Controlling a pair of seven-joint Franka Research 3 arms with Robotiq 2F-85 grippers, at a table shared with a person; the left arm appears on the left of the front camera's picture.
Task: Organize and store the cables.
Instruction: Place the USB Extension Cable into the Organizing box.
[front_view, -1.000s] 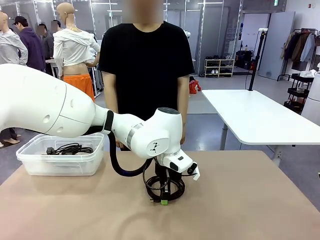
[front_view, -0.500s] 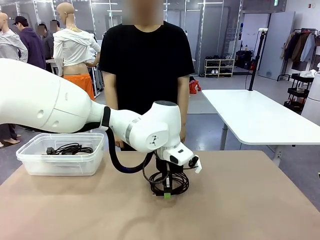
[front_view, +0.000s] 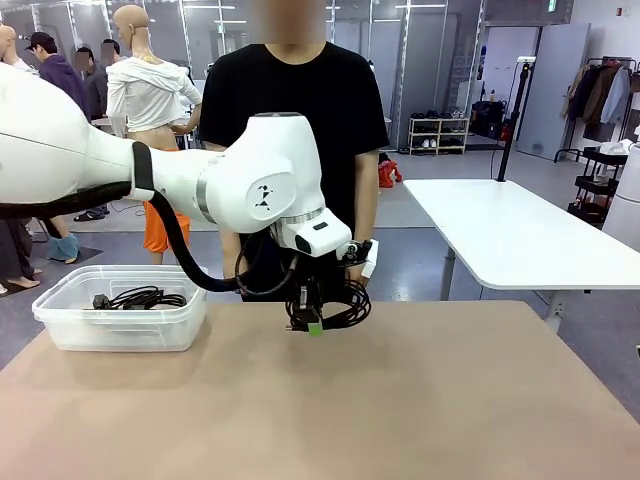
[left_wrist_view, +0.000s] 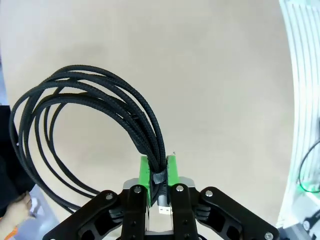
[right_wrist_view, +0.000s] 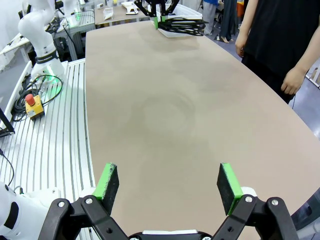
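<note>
left pincer (front_view: 314, 322) pinching a coiled black cable (front_view: 340, 303), green pads pressed on the bundled strands; seen from the left wrist, the loops (left_wrist_view: 75, 115) fanning out up and to one side of the fingers (left_wrist_view: 144, 167), hanging free over bare counter (left_wrist_view: 215, 75). held aloft above the counter's far middle, just in front of the person's hands. clear plastic bin (front_view: 60, 322) sitting at the counter's left end, well apart from the held coil, already holding other black cables (front_view: 140, 297) (one with a chunky plug). so, judged from the task: carry step under way, one coil lifted and not yet stored. key relation for the coming move: bin lying toward the robot's left of the pincer, roughly level across the counter, open top facing up, its long side running left to right. left arm plainly the nearer one, already loaded. coil's plane jutting sideways about level from the grip, likely to swing and catch the bin's near rim unless brought in high and lowered. right pincer (right_wrist_view: 169, 186) spread wide, empty, hovering over the counter's right end, far from coil and bin alike.
</note>
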